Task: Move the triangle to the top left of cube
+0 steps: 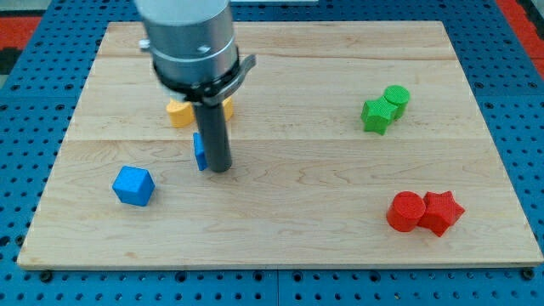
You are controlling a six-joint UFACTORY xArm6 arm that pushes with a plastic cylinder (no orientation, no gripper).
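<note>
Tip (220, 168) of my rod, which carries no claw, touches the blue triangle (200, 151), up and right of the blue cube (133, 185) on the bench (289, 221).

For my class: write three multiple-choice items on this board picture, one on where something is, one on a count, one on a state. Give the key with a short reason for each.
1. Where is the blue cube?
A. the view's lower left
B. the view's upper right
C. the view's top centre

2. How many red blocks are there?
A. one
B. two
C. four

3. How does my tip stand to the blue triangle?
A. far off, by the green blocks
B. right beside it, on the view's right
C. on the blue cube

Key:
1 A: the cube sits near the board's lower left corner.
2 B: a red cylinder and a red star lie together at the lower right.
3 B: the rod partly hides the triangle, its end next to it.
</note>
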